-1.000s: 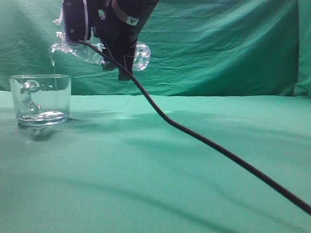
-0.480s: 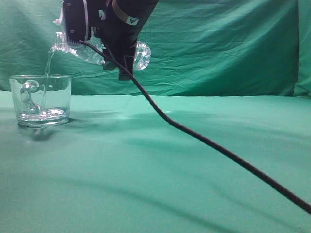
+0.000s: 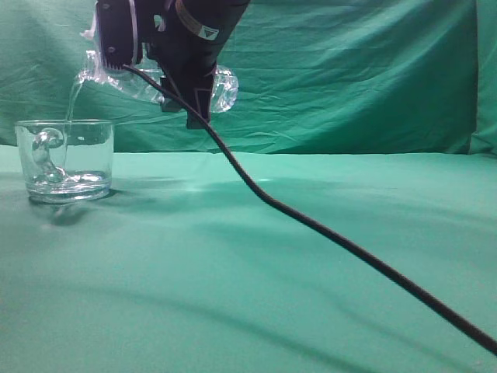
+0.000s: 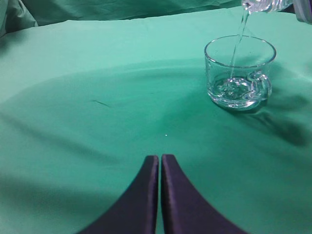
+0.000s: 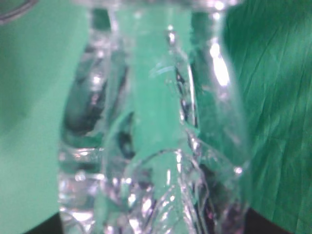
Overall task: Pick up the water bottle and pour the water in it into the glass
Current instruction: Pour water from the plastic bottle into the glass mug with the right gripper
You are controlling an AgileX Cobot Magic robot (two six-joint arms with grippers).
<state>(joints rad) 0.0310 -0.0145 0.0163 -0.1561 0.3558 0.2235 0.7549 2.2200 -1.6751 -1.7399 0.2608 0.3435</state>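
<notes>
The clear water bottle [image 3: 221, 85] lies nearly level in the air at the upper left, its neck pointing left above the glass [image 3: 66, 159]. My right gripper [image 3: 190, 93] is shut on the bottle; the bottle fills the right wrist view [image 5: 156, 146] and hides the fingers there. A thin stream of water [image 3: 71, 116] falls from the neck into the glass. The glass mug stands on the green cloth with its handle towards the exterior camera and a little water at the bottom. It also shows in the left wrist view [image 4: 240, 73], with the stream [image 4: 239, 39]. My left gripper [image 4: 160, 158] is shut and empty, low over the cloth.
A black cable [image 3: 326, 233] hangs from the right arm and runs down across the cloth to the lower right. A green cloth [image 3: 272, 272] covers the table, and a green curtain [image 3: 373, 70] hangs behind it.
The stream was a faint trickle a second ago and now runs steadily into the glass. The bottle and right gripper have hardly moved.
</notes>
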